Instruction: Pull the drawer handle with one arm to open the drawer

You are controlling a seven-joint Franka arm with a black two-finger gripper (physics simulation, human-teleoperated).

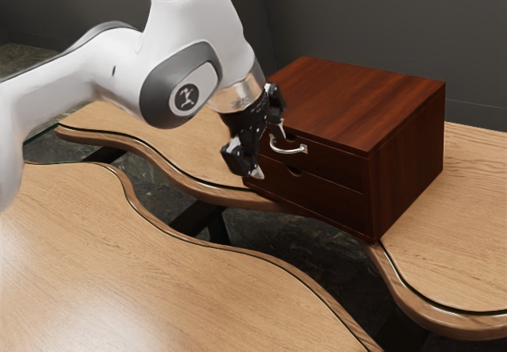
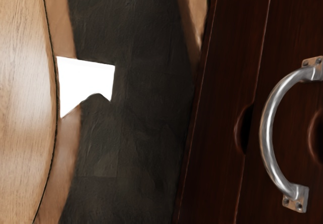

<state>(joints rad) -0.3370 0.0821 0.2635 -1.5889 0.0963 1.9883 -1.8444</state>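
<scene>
At the table (image 1: 467,233) edge, gripper (image 1: 247,162) sits beside handle (image 1: 282,146), opening unreadable; pulling now could miss, leaving drawer (image 1: 329,160) shut.

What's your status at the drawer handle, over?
Gripper at handle, grasp unconfirmed. Top drawer looks shut. Nothing blocking the pull.

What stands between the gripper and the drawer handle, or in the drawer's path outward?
Nothing visible does. The gripper sits right up at the metal handle of the upper drawer, with no object between them. In front of the drawer, along its way out, I see nothing but the gripper itself.
</scene>
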